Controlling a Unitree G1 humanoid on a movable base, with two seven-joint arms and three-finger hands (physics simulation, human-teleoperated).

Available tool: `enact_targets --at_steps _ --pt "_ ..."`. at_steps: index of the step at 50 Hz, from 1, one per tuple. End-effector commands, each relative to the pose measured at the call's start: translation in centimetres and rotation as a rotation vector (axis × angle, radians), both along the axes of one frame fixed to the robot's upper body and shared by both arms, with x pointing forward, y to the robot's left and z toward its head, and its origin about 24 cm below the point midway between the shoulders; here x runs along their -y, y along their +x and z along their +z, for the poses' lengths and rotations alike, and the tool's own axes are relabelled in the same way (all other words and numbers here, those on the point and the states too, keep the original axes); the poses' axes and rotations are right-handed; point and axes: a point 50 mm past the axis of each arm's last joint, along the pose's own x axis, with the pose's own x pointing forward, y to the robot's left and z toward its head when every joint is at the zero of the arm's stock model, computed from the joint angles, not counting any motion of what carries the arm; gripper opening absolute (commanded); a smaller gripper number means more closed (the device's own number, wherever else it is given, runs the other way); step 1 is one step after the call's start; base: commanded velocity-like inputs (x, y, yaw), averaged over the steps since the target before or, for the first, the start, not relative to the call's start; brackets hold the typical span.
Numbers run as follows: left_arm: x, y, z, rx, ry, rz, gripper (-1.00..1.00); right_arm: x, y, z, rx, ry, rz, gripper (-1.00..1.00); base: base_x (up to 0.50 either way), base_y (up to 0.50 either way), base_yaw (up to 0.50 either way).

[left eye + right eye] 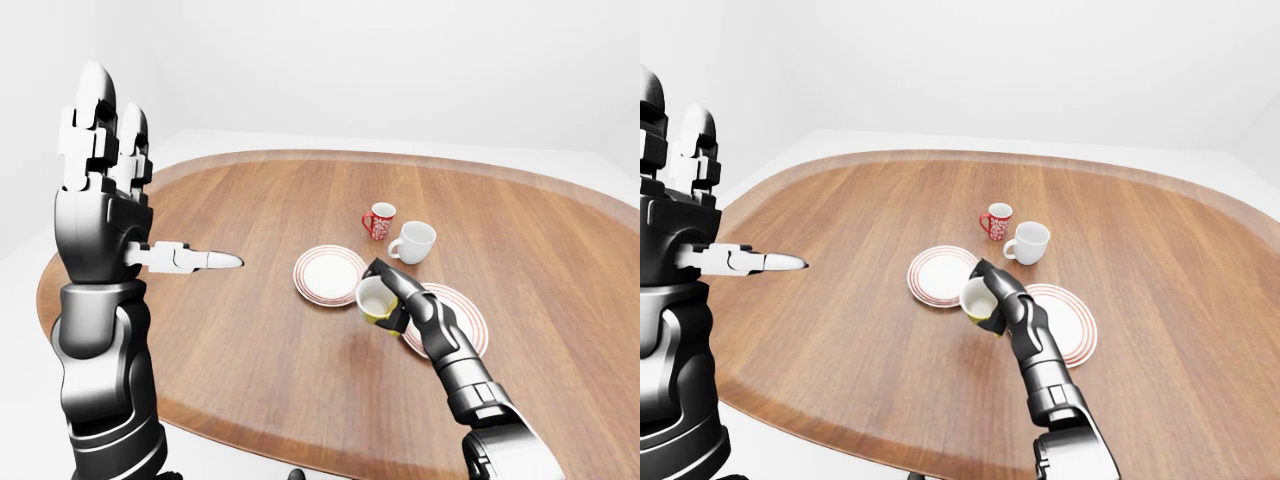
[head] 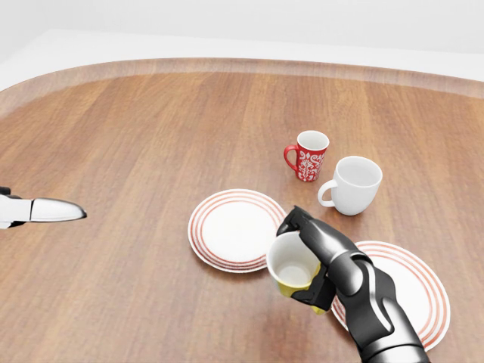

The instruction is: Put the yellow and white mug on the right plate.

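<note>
The yellow and white mug (image 2: 292,268) hangs above the table, tilted so its white inside shows. My right hand (image 2: 308,261) is shut on it, with dark fingers wrapped round its side. The mug sits between the two plates, just at the left rim of the right plate (image 2: 404,299), which is white with red rings; my forearm covers part of its lower left. My left hand (image 1: 140,200) is raised high at the left of the left-eye view. It is open, with fingers pointing up and thumb sticking out, far from the mug.
The left plate (image 2: 236,228), also red-ringed, lies near the middle of the round wooden table (image 2: 151,136). A red patterned mug (image 2: 308,156) and a plain white mug (image 2: 354,184) stand above the plates in the head view.
</note>
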Motion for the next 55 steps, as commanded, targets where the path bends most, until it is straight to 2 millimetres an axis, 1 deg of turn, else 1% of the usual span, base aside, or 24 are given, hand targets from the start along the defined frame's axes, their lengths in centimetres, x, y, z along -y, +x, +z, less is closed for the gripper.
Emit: enact_targets --at_steps 1,7,12,16,20,24,33,34,40,43,48,49,55 --pt "0.0 0.0 0.0 0.001 0.002 0.0 1.0 2.3 0.4 0.3 0.019 -0.001 -0.079 -1.0 0.0 0.0 0.0" --pt "0.0 -0.1 0.0 0.003 0.003 0.0 1.0 3.2 0.5 0.6 0.025 -0.008 -0.096 -1.0 0.0 0.0 0.0" --pt "0.1 0.0 -0.1 -0.006 0.002 0.0 1.0 4.2 0.5 0.2 0.01 -0.013 -0.131 -1.0 0.0 0.0 0.0" --pt "0.0 0.1 -0.2 -0.011 0.002 0.001 1.0 5.4 0.6 0.1 0.002 -0.011 -0.173 -1.0 0.0 0.0 0.0" --pt "0.1 -0.1 -0.1 -0.003 0.005 -0.001 1.0 6.2 0.6 0.0 -0.006 -0.007 -0.206 -1.0 0.0 0.0 0.0" --pt "0.1 0.1 -0.3 -0.014 0.004 0.001 1.0 6.8 0.6 -0.1 -0.011 -0.005 -0.228 -1.0 0.0 0.0 0.0" --pt "0.1 0.2 -0.5 -0.022 0.005 0.001 1.0 8.8 0.5 -0.3 -0.027 -0.002 -0.302 -1.0 0.0 0.0 0.0" --pt "0.2 0.1 -0.3 -0.013 0.007 0.0 1.0 9.3 0.4 -0.4 -0.037 -0.004 -0.323 -1.0 0.0 0.0 0.0" --pt "0.2 0.0 -0.2 -0.008 0.01 0.0 1.0 10.8 0.3 -0.4 -0.047 0.0 -0.379 -1.0 0.0 0.0 0.0" --pt "0.2 0.0 -0.2 -0.009 0.011 0.0 1.0 11.3 0.3 -0.3 -0.047 0.005 -0.396 -1.0 0.0 0.0 0.0" --pt "0.2 0.0 -0.2 -0.009 0.011 0.0 1.0 11.4 0.3 -0.3 -0.047 0.005 -0.397 -1.0 0.0 0.0 0.0" --pt "0.2 0.0 -0.3 -0.009 0.012 -0.001 1.0 12.4 0.1 -0.3 -0.052 0.003 -0.433 -1.0 0.0 0.0 0.0" --pt "0.2 0.1 -0.4 -0.019 0.011 0.0 1.0 13.2 -0.2 -0.5 -0.054 0.003 -0.455 -1.0 0.0 0.0 0.0"
